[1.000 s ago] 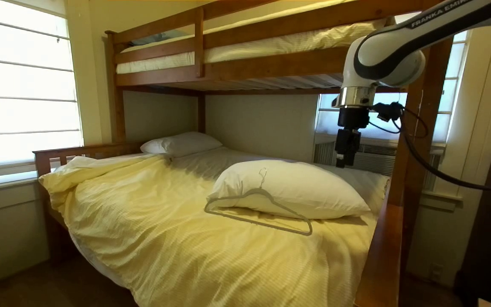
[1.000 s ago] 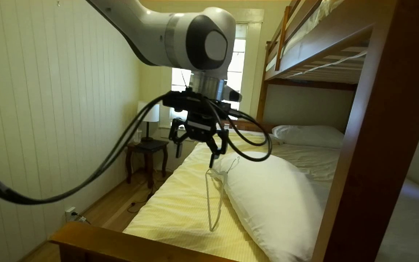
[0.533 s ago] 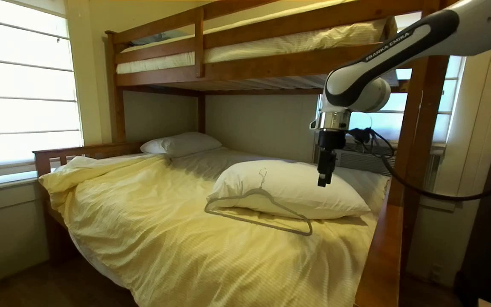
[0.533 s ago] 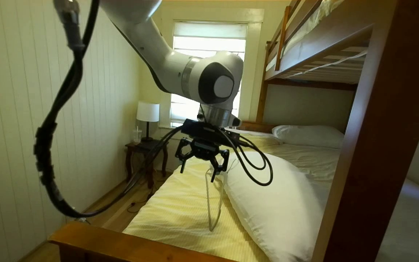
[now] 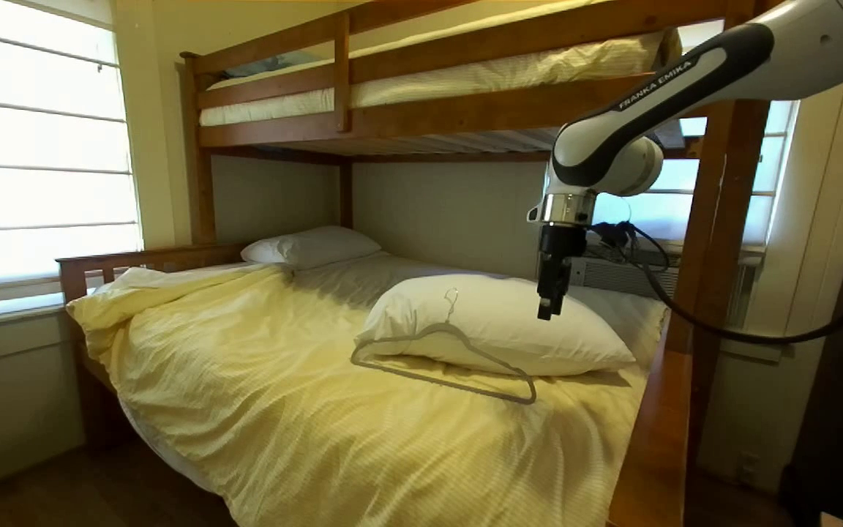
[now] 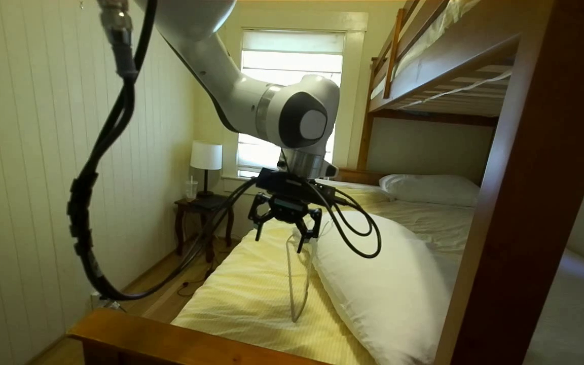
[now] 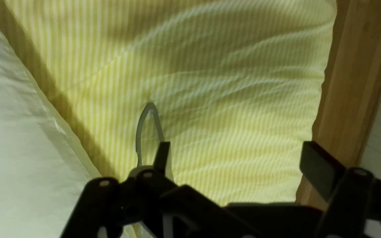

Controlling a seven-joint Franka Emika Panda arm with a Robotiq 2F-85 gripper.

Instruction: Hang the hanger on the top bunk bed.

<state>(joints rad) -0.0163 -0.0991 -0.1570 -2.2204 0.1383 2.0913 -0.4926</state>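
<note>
The grey hanger (image 5: pixel 440 327) leans against a white pillow on the lower bed, its metal hook up against the pillow. It also shows in an exterior view (image 6: pixel 290 284), with its upper part partly behind a finger. In the wrist view one end of the hanger (image 7: pixel 139 135) shows beside the left finger, the rest hidden. My gripper (image 5: pixel 544 316) is open and empty, pointing down, above the bed near the pillow. It also shows open in an exterior view (image 6: pixel 279 245) and in the wrist view (image 7: pixel 236 145). The top bunk bed (image 5: pixel 465 117) is above, with brown plank rails.
The white pillow (image 5: pixel 516 326) lies beside the hanger on the yellow blanket (image 5: pixel 268 410). A wooden bunk post (image 6: pixel 530 182) and the footboard (image 6: pixel 180 337) stand near the arm. A nightstand (image 6: pixel 206 203) with a lamp (image 6: pixel 206 155) stands at the back. The arm's cable (image 6: pixel 109 284) hangs loose.
My gripper has come down and moved farther over the bed, closer to the hanger, mostly in the first half second, then only slightly. It stays open. The hanger has not moved.
</note>
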